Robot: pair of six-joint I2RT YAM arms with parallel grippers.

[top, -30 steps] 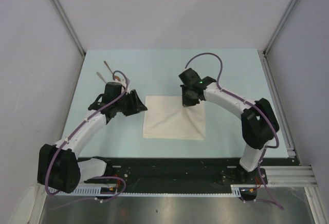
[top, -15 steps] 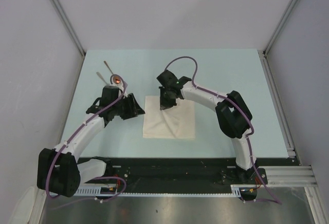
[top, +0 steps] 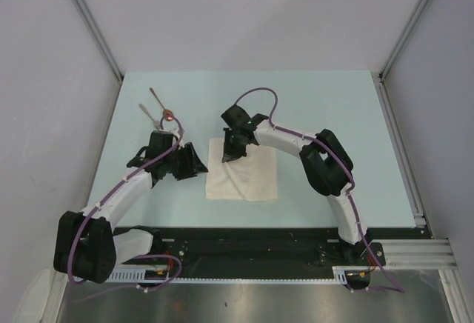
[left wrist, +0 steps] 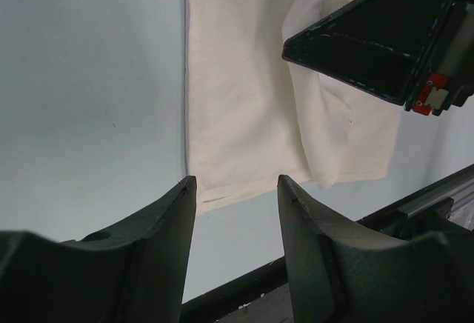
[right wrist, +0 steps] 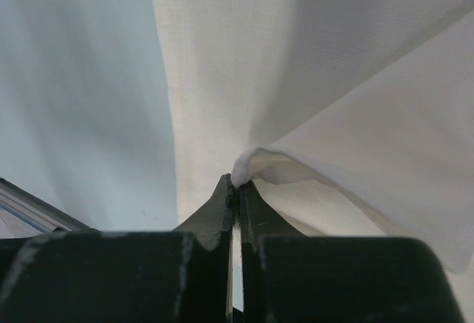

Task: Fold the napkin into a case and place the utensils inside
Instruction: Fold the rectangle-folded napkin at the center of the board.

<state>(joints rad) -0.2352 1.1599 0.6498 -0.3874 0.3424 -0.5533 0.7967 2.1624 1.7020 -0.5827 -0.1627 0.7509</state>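
Now R gripper [right wrist: 235, 184], pinching napkin [top: 252, 178] edge, dragged it further left; L gripper [left wrist: 235, 190] half open.

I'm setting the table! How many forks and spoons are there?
2. The spoon and the fork lie side by side at the far left of the table.

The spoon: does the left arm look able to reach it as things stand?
Probably yes. The spoon lies uncovered just beyond the left arm, whose jaws are open and empty; the arm must turn away from the napkin first.
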